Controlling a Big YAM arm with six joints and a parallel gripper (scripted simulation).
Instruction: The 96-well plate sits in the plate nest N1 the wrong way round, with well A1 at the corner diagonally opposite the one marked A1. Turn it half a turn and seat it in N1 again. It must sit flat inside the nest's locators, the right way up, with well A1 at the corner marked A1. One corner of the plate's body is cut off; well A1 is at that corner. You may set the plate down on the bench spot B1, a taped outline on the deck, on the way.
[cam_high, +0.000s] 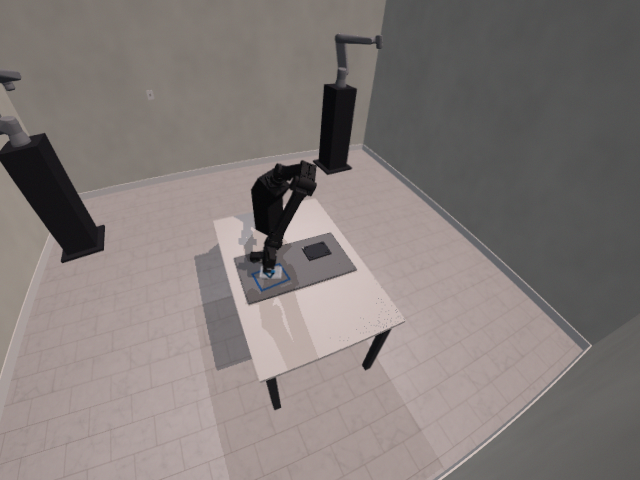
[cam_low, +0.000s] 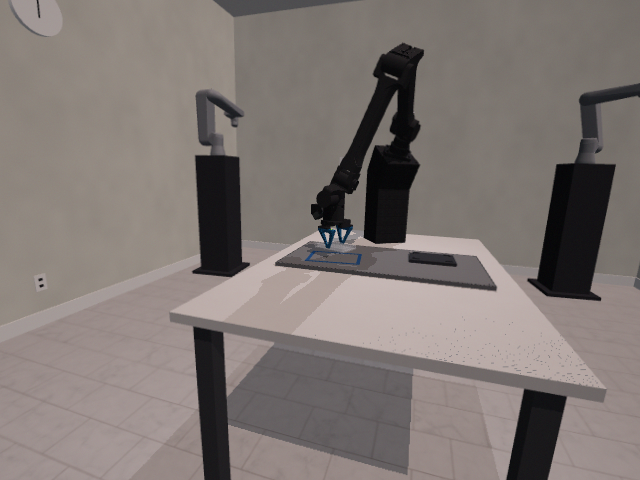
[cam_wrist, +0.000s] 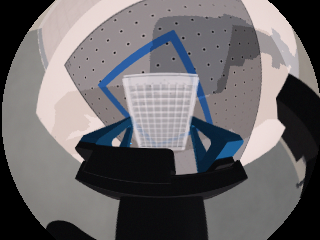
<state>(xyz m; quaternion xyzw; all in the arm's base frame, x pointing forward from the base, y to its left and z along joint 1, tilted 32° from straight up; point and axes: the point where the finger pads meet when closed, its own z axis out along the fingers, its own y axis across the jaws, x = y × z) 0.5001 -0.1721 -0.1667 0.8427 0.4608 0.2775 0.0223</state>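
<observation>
The clear 96-well plate (cam_wrist: 162, 112) is between my blue fingers, which are shut on its two long sides. My gripper (cam_wrist: 161, 119) holds it a little above the blue taped outline B1. From the exterior view, the gripper (cam_low: 334, 235) hangs just above the outline (cam_low: 333, 257) with the plate (cam_low: 338, 244) raised off the deck. From the top view, the plate (cam_high: 269, 273) is over the outline (cam_high: 270, 280) at the left end of the grey deck. The dark plate nest N1 (cam_high: 316, 251) stands empty at the deck's right end. I cannot make out the plate's cut corner.
The grey deck (cam_low: 387, 266) lies on a white table (cam_low: 392, 315). My arm's black pedestal (cam_low: 390, 193) stands at the table's back edge. Two black pillars with grey arms stand on the floor around the table.
</observation>
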